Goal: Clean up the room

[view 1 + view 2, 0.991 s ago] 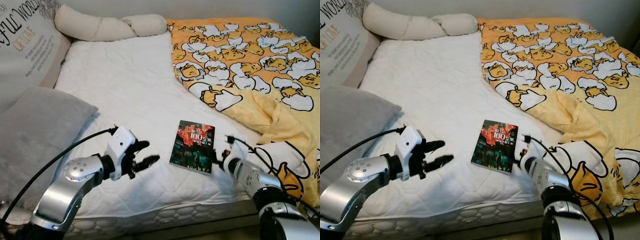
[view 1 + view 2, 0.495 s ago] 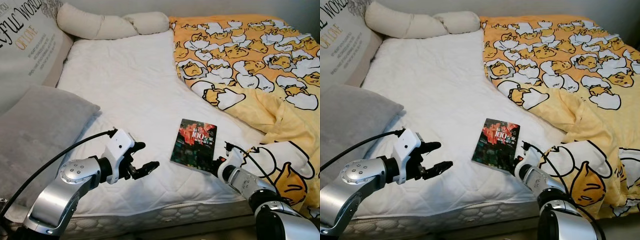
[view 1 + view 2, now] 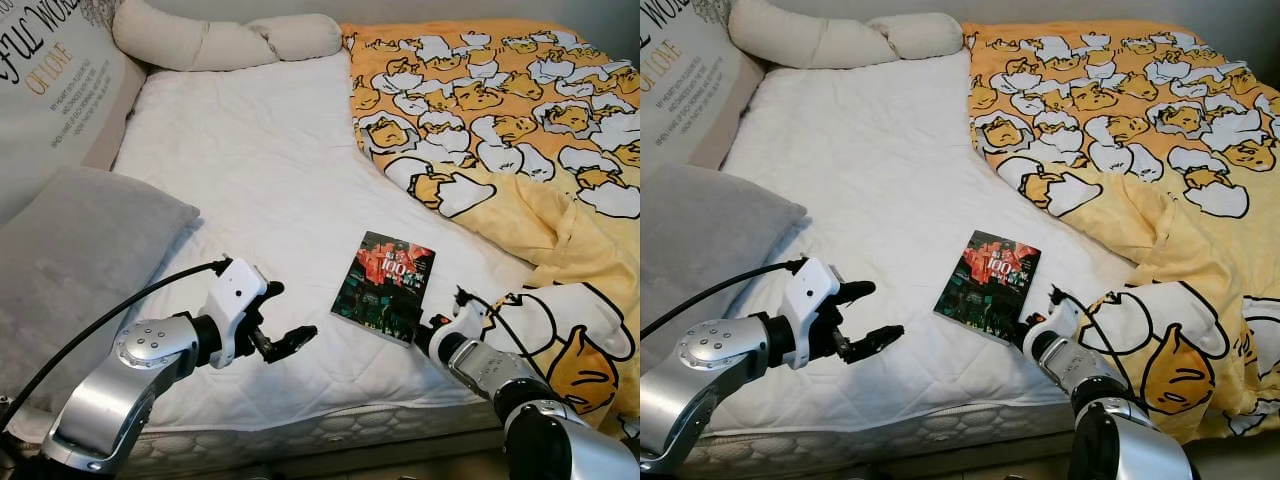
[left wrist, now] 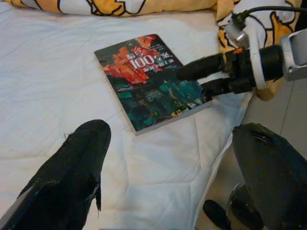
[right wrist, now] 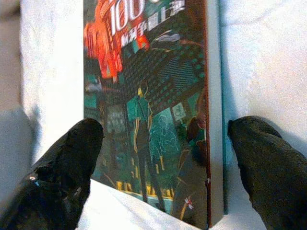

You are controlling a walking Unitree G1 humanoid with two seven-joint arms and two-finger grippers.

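The book (image 3: pixel 384 286) lies flat on the white mattress (image 3: pixel 260 180), near its front edge, beside the yellow duvet (image 3: pixel 520 130). The right gripper (image 5: pixel 158 158), fingers apart, straddles the book's near corner. The left gripper (image 3: pixel 283 325), fingers apart, hovers at the book's 9 o'clock, well apart from it.

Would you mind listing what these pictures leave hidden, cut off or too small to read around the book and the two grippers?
- Book: small cover print unreadable in the eye views; its far end is cut off by the right wrist view's edge.
- Right gripper: in the eye views its fingertips are hard to make out against the dark cover; whether they touch the book is unclear.
- Printed pillow: lettering cut off by the frame edge.
- Left gripper: nothing hidden.
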